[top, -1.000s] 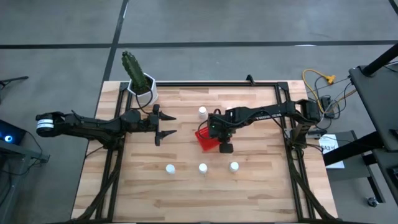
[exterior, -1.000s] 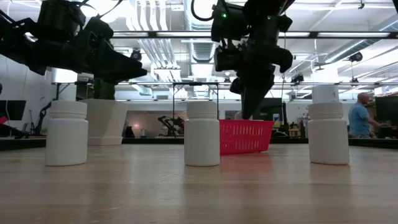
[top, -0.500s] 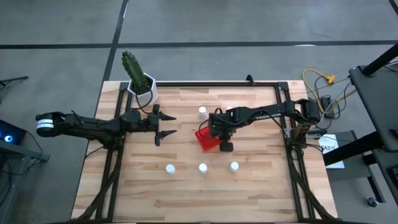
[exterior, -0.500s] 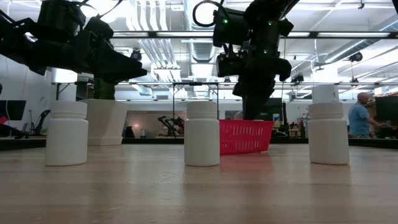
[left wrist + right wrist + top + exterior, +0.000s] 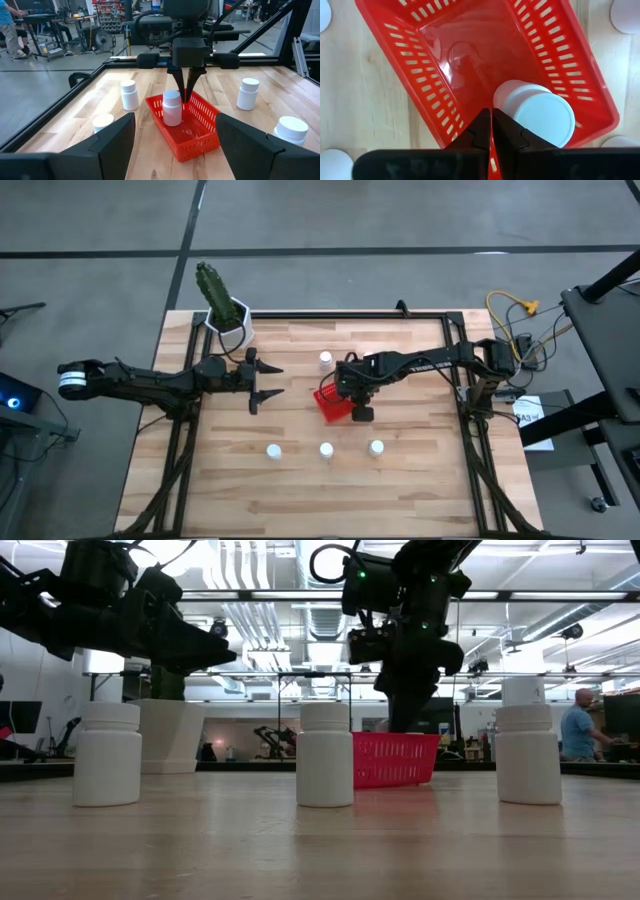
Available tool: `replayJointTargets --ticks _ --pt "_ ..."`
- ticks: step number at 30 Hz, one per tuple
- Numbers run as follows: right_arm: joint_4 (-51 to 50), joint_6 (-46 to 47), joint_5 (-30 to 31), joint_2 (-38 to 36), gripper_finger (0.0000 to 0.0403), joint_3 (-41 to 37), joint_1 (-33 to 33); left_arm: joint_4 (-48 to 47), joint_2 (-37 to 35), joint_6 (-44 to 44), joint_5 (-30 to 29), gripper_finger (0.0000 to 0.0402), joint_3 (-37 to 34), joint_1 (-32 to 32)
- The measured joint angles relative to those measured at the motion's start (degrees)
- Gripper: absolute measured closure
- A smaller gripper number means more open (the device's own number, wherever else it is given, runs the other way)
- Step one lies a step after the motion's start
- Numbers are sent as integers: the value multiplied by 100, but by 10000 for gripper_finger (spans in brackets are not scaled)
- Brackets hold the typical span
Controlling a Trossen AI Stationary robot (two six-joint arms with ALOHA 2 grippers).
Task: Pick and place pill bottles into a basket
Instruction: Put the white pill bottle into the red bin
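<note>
The red basket (image 5: 330, 402) sits mid-table, and one white pill bottle (image 5: 171, 107) stands upright on its floor; it also shows in the right wrist view (image 5: 540, 112). My right gripper (image 5: 491, 125) is shut and empty. It points down over the basket (image 5: 470, 65), right beside that bottle's cap, as the left wrist view (image 5: 188, 87) also shows. Three bottles (image 5: 326, 449) stand in a row near the front edge, and two stand beyond the basket. My left gripper (image 5: 272, 380) waits open, left of the basket. My right gripper's shut fingers (image 5: 190, 92) point down from above, close beside the cap (image 5: 171, 96) of the bottle in the basket. I cannot tell whether they touch it. The bottle stands upright on the basket floor.
A white hexagonal pot with a green plant (image 5: 228, 320) stands at the far left corner. A black frame rail (image 5: 340, 314) runs around the table. A person (image 5: 580, 730) is far off in the room behind.
My right gripper has shifted slightly toward the far edge above the basket and has straightened from a tilt to nearly upright. The basket and the bottles on the table have stayed where they were.
</note>
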Motion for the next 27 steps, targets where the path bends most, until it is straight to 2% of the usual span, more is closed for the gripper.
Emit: replayJointTargets --ticks 14,27 --pt "182 26 256 0 394 -64 -55 1 0 0 -2 143 0 0" --pt "247 -7 217 0 394 -81 -87 1 0 2 0 143 0 0"
